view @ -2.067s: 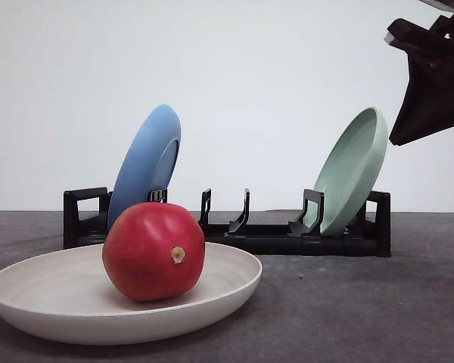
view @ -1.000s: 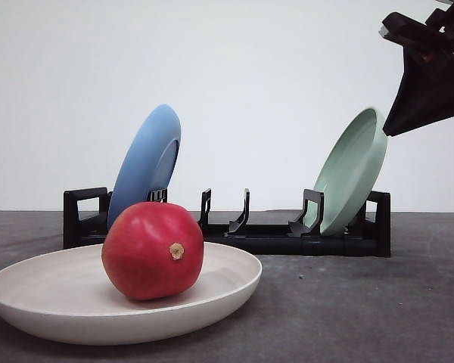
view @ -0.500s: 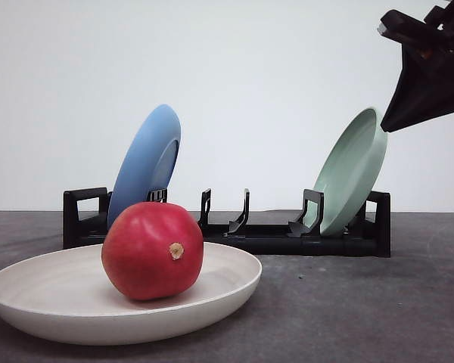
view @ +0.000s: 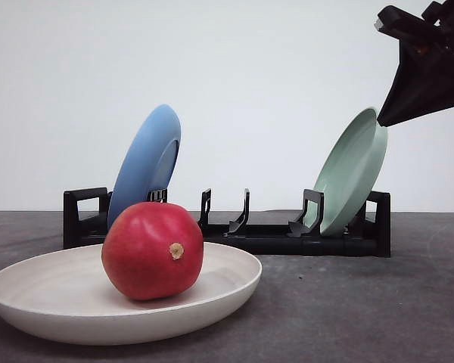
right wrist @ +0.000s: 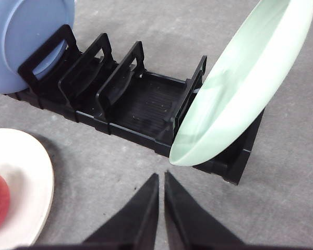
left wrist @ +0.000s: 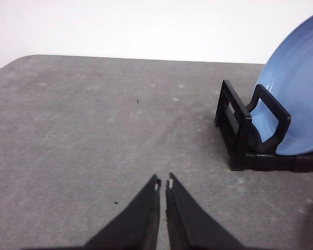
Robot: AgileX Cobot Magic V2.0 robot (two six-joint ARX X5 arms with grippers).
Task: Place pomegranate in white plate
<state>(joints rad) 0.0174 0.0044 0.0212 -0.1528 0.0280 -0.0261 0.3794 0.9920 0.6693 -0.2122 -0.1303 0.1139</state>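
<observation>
Pomegranate (view: pixel 153 250) sits inside the white plate (view: pixel 227 299), a little off centre, stem nub facing us, resting on the dished floor so the raised rim keeps it from rolling off. Nothing touches it. We judge the placing done.

Plate lies flat on the grey counter (view: pixel 363 318), in front of the black rack (view: pixel 287 238). Blue plate (view: pixel 146 162) stands on edge in the rack's left slot, green plate (view: pixel 353 172) leans in the right one; the slots hold them tilted back.

Right gripper (right wrist: pixel 160 179) hangs above the counter near the green plate, well apart from the fruit, fingers together, holding nothing. Left gripper (left wrist: pixel 163 183) is over bare counter beside the rack's blue-plate end, fingers also together and holding nothing. We read both as parked clear of the plate.
</observation>
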